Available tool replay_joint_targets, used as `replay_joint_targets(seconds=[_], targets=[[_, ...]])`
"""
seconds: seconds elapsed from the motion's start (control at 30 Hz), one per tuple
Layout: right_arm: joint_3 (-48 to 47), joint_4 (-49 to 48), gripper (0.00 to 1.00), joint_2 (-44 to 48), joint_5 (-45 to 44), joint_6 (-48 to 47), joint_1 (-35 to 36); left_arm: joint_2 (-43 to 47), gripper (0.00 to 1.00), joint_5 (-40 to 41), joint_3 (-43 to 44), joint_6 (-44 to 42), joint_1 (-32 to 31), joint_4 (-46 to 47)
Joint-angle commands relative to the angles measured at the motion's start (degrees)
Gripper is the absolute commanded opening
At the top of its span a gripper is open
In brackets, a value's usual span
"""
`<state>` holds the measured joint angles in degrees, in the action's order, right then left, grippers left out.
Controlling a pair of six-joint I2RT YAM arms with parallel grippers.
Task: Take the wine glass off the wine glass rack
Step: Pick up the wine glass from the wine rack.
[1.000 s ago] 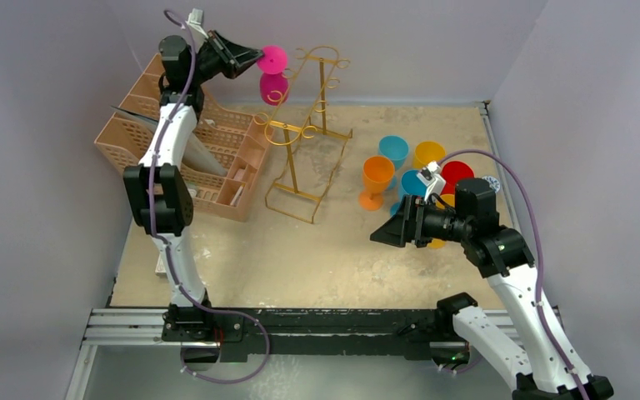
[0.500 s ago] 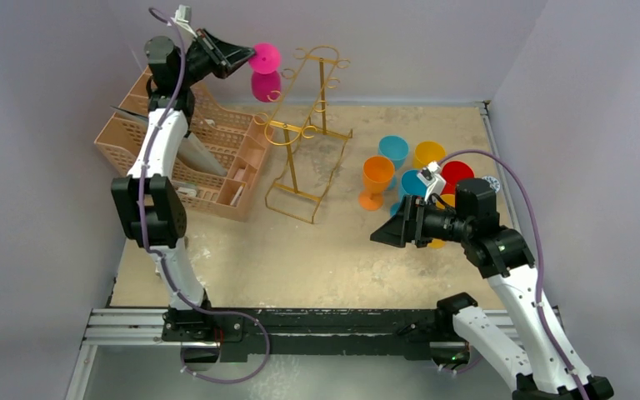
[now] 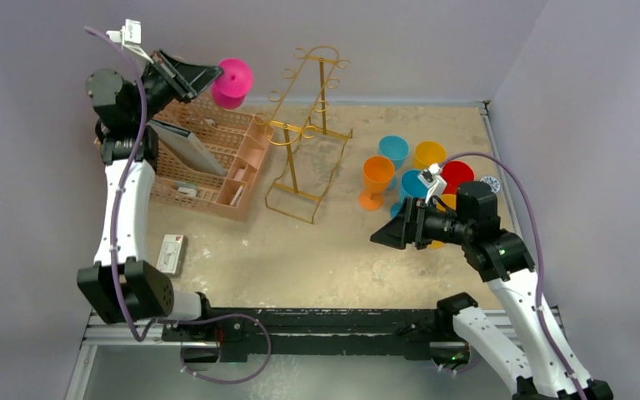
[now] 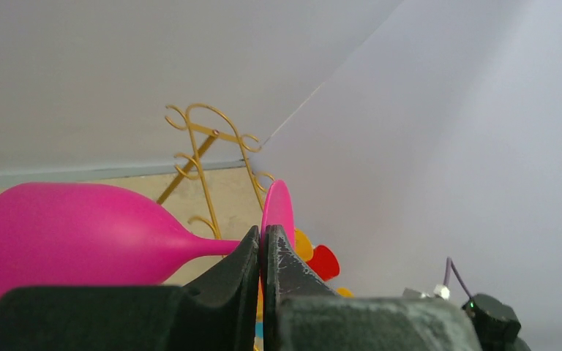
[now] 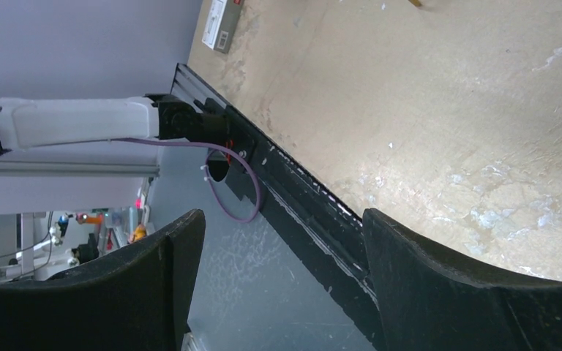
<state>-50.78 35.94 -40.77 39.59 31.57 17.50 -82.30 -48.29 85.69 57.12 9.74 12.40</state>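
My left gripper (image 3: 210,77) is shut on the round foot of a pink wine glass (image 3: 233,83) and holds it high above the peach organizer, clear to the left of the gold wire wine glass rack (image 3: 304,133). In the left wrist view the fingers (image 4: 263,252) pinch the thin pink foot, the bowl (image 4: 66,238) lies to the left, and the rack's curled hooks (image 4: 205,139) stand behind. No glass hangs on the rack. My right gripper (image 3: 381,236) is open and empty, high over the table right of centre.
A peach plastic lattice organizer (image 3: 225,167) stands left of the rack. Several coloured wine glasses (image 3: 412,171) stand at the right. A small box (image 3: 171,252) lies near the left front. The table's front rail (image 5: 315,212) shows in the right wrist view.
My left arm has swung left and up, carrying the pink glass off the rack's hooks and away over the organizer. The right arm has not moved.
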Motion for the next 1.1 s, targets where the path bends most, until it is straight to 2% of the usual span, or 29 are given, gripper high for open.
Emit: replay_joint_targets(seconds=[0.0, 0.03, 0.1, 0.13, 0.2, 0.3, 0.67, 0.73, 0.87, 1.07], targets=[[1.33, -3.55, 0.81, 0.68, 1.42, 1.53, -0.18, 8.08, 0.00, -2.32, -6.08, -5.87, 0.45, -0.87], [1.38, -3.63, 0.81, 0.77, 1.54, 1.64, -0.18, 10.37, 0.00, -1.68, -7.64, -6.46, 0.53, -1.44], [1.52, -3.60, 0.81, 0.91, 1.71, 1.53, -0.18, 17.98, 0.00, 6.65, -11.41, -12.04, 0.35, -8.42], [1.56, -3.57, 0.81, 1.01, 1.55, 1.36, -0.18, 22.42, 0.00, 10.50, -14.27, -13.65, 0.29, -8.60], [1.94, -3.78, 0.81, 1.21, 1.10, 1.35, -0.14, 30.34, 0.00, 14.20, -17.17, -16.23, 0.28, -11.54], [2.69, -5.60, 0.81, 0.95, 1.26, 2.27, -0.18, 32.75, 0.00, 9.24, -14.69, -18.68, 0.28, -19.94], [6.92, -12.96, 0.80, 0.43, 2.60, 7.75, -0.16, 40.22, 0.00, -8.78, -20.19, -14.41, 0.29, -23.73], [7.18, -14.14, 0.81, 0.78, 2.83, 8.31, -0.17, 42.53, 0.00, -9.83, -23.58, -13.25, 0.28, -23.92], [8.15, -18.02, 0.81, 1.47, 3.63, 10.07, -0.18, 48.79, 0.00, -11.14, -34.04, -5.38, 0.26, -17.79], [9.24, -25.67, 0.81, 1.20, 4.34, 14.28, -0.14, 53.25, 0.00, -12.49, -37.72, -9.54, -0.74, -27.07]])
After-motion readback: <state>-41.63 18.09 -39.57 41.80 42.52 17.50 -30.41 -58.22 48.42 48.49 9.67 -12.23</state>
